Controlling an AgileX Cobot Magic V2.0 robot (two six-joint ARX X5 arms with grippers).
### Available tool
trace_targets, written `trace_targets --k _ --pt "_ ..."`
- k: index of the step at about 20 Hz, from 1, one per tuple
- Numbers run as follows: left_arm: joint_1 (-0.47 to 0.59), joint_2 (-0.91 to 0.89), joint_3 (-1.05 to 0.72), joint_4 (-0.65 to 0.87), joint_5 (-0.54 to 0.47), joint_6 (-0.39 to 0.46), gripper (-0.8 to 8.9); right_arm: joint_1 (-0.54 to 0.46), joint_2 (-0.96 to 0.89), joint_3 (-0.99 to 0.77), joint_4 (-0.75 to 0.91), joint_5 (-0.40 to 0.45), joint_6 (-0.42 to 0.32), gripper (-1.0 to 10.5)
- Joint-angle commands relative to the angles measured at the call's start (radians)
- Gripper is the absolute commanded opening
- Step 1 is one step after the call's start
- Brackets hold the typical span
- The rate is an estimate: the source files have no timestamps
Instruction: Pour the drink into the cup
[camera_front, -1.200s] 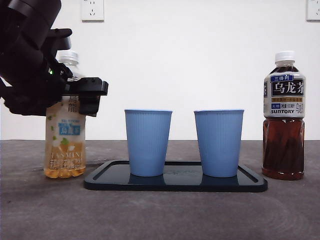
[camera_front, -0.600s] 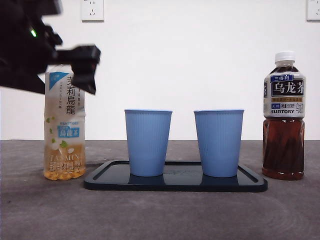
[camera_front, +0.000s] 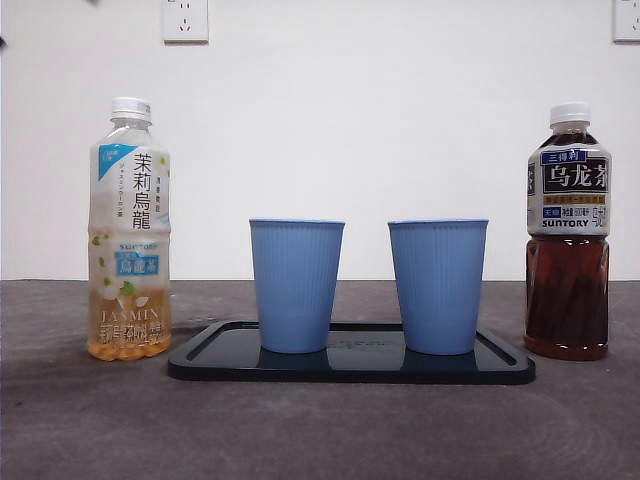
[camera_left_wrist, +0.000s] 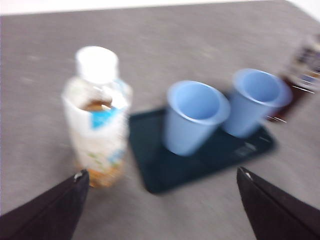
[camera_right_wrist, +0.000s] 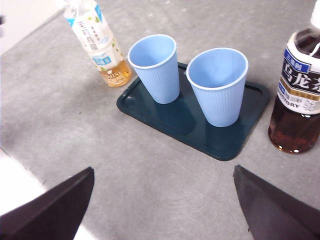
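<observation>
A jasmine tea bottle (camera_front: 130, 230) (camera_left_wrist: 97, 120) (camera_right_wrist: 96, 37) stands capped at the table's left, with only a little pale drink at its bottom. Two blue cups stand upright on a dark tray (camera_front: 350, 366): the left cup (camera_front: 296, 285) (camera_left_wrist: 192, 117) (camera_right_wrist: 156, 65) and the right cup (camera_front: 438, 285) (camera_left_wrist: 255, 100) (camera_right_wrist: 218, 85). Both look empty from above. A dark oolong bottle (camera_front: 568, 230) (camera_right_wrist: 300, 100), capped and mostly full, stands at the right. My left gripper (camera_left_wrist: 161, 174) hangs open above and back from the jasmine bottle. My right gripper (camera_right_wrist: 162, 169) waits open, high over the table.
Bare grey tabletop (camera_front: 320, 430) lies in front of the tray and between the tray and each bottle. A white wall with two sockets closes the back. In the right wrist view the table's near edge (camera_right_wrist: 20, 170) runs along the lower left.
The left arm, which was at the jasmine bottle's upper part, has let go and risen out of the front view. The bottle stands free where it was.
</observation>
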Motion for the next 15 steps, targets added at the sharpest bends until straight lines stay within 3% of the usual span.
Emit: trace_targets --k 1,4,12,13,15 --pt "-0.011 -0.055 0.053 -0.109 0.132 -0.006 4.67 0.004 0.003 0.004 0.014 -0.041 -0.006 4.5" --pt "-0.011 -0.126 0.087 -0.209 0.241 -0.006 4.64 0.004 0.003 0.004 0.015 -0.119 -0.006 4.5" --pt "-0.011 -0.214 0.087 -0.226 0.248 0.016 4.62 0.004 0.003 0.005 0.017 -0.129 -0.005 4.5" --pt "-0.011 -0.214 0.087 -0.227 0.248 0.019 4.48 0.004 0.003 0.005 0.016 -0.129 -0.005 4.5" --pt "-0.011 -0.214 0.087 -0.232 0.248 0.019 3.11 0.004 0.003 0.005 0.016 -0.129 -0.005 4.2"
